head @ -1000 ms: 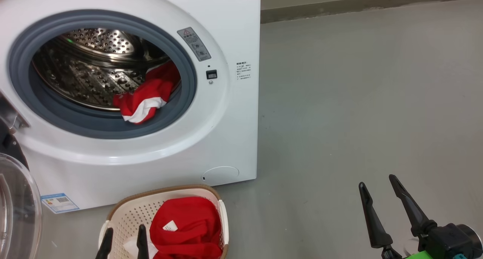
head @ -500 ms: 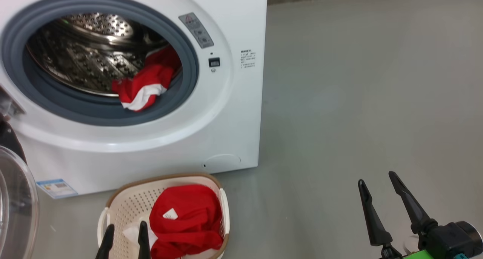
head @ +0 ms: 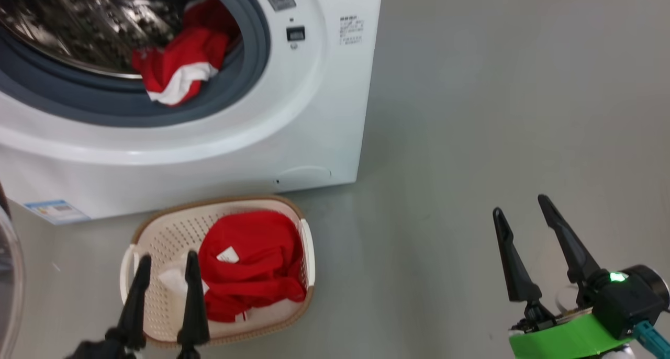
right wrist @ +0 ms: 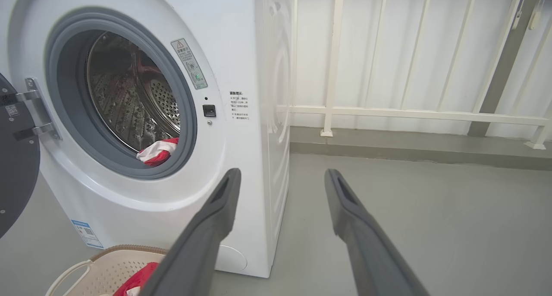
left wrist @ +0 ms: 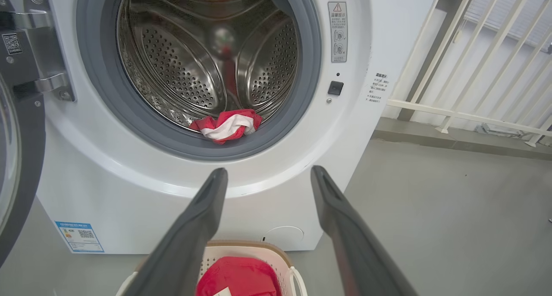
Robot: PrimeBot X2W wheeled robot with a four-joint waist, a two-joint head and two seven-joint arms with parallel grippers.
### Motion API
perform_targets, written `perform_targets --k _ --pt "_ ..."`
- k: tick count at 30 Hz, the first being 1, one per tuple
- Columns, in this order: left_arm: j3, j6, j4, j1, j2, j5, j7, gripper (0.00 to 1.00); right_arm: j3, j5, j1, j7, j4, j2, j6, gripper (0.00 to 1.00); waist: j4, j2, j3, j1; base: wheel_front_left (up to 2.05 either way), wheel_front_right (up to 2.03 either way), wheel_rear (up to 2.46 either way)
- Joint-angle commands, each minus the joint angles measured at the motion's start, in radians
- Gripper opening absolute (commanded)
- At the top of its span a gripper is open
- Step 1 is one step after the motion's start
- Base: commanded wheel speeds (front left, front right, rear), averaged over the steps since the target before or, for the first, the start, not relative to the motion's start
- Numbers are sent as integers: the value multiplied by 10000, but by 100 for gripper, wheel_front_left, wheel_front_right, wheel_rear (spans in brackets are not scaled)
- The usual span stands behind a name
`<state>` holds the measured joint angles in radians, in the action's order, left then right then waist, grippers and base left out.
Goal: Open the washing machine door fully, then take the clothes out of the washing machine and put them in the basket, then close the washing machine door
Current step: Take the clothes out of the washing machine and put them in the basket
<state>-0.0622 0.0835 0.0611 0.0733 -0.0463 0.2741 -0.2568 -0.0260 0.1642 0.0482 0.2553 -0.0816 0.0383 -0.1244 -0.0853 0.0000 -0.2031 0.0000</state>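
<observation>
The white washing machine (head: 293, 134) stands with its door (left wrist: 17, 166) swung wide open to the left. A red and white garment (head: 175, 68) lies on the grey gasket at the drum's front lip (left wrist: 226, 125). Another red garment (head: 251, 265) fills the cream basket (head: 167, 225) on the floor in front of the washer. My left gripper (head: 167, 257) hangs open just over the basket's near left part, holding nothing. My right gripper (head: 521, 204) is open over bare floor to the right, well clear of the washer.
Grey floor (head: 497, 113) stretches to the right of the washer. A white railing (right wrist: 388, 112) and a low kerb run behind it. The open door's glass bowl (head: 8, 275) juts in at the left edge.
The head camera has tilted down, so the washer and basket sit higher in the picture. Both grippers stay open. The clothes have not moved.
</observation>
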Motion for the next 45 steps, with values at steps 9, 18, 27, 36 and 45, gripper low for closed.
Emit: perform_targets --k 9,18,27,36,45 --pt "397 97 -123 -2313 -59 -206 -49 100 -339 -68 -958 65 -347 119 -63 100 -127 0 -1649 0 0 0 0" --pt "1059 34 -1266 -4634 -491 92 -21 100 -398 -1 -1431 65 -303 119 -63 100 -354 0 -2463 0 0 0 0" --pt "1324 34 -2645 -6716 -1292 43 319 100 -529 86 -1698 65 -207 119 -63 100 -612 0 -3045 0 0 0 0" --pt "1598 -140 -4449 -8912 -2087 220 467 100 -729 71 -1929 65 -169 119 -63 100 -937 0 -3599 0 0 0 0" --pt "1388 -420 -6661 -10732 -2785 20 377 100 -931 15 -2075 65 -41 119 -63 100 -1218 0 -3904 0 0 0 0"
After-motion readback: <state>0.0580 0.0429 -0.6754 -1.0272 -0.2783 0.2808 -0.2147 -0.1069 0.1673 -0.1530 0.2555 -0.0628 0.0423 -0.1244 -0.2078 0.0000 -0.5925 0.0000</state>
